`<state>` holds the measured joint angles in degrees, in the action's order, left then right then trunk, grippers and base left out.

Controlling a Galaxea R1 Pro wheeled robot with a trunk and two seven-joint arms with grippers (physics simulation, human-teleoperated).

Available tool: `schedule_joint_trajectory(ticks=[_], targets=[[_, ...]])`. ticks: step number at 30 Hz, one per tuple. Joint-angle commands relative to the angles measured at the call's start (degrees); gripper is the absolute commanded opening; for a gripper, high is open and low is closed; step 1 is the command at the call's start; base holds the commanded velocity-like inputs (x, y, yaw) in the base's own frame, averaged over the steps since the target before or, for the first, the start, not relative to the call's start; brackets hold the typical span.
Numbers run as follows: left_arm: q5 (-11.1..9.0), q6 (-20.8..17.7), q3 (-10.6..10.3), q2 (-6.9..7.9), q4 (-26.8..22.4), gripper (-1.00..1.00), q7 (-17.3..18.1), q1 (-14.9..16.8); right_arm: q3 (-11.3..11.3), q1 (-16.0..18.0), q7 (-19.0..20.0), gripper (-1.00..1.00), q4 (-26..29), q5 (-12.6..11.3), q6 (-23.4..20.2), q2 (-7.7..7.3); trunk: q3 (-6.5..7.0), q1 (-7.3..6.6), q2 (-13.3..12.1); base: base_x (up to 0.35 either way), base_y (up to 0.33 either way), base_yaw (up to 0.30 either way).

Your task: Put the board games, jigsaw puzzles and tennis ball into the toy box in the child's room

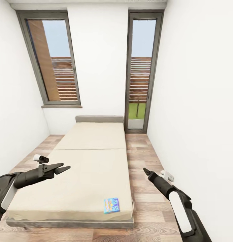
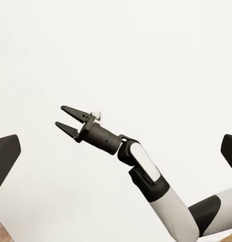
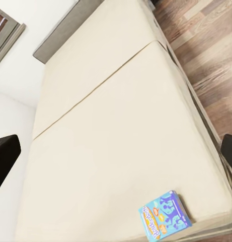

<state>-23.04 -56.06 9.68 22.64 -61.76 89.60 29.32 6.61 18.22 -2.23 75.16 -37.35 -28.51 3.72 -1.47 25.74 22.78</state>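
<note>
A beige bed (image 1: pixel 93 158) with a grey headboard (image 1: pixel 99 119) fills a white room with tall windows. One blue board game (image 1: pixel 111 205) lies flat near the bed's foot corner. The left gripper (image 1: pixel 64 168) hovers over the mattress, fingers spread. The right gripper (image 1: pixel 145 170), beside the bed, also has spread fingers.

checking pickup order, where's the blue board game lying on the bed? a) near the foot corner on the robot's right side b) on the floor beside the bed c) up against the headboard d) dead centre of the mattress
a: the blue board game lies flat on the bed, near the foot corner on the robot's right side, far from the headboard.
</note>
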Motion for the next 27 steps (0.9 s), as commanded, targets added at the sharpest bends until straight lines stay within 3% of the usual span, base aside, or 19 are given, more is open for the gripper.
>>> schedule_joint_trajectory(ticks=[1,14,27], targets=[[0.02,-0.61,-0.01,0.01,-0.02,1.00,0.13,0.03,0.09,0.06,-0.23,1.00,0.07,-0.53,-0.32,0.06,-0.10,0.04,0.14,0.000,-0.006,-0.190],[0.09,-0.68,0.06,0.02,-0.03,1.00,-0.29,0.03,-0.08,0.06,-0.16,1.00,0.15,-0.53,-0.32,0.06,0.04,0.04,0.14,0.000,-0.001,-0.064],[0.10,-0.74,0.08,-0.03,-0.01,1.00,-0.44,0.03,-0.08,0.06,-0.22,1.00,0.10,-0.46,-0.29,0.11,-2.29,2.90,5.35,0.000,0.000,-0.001]])
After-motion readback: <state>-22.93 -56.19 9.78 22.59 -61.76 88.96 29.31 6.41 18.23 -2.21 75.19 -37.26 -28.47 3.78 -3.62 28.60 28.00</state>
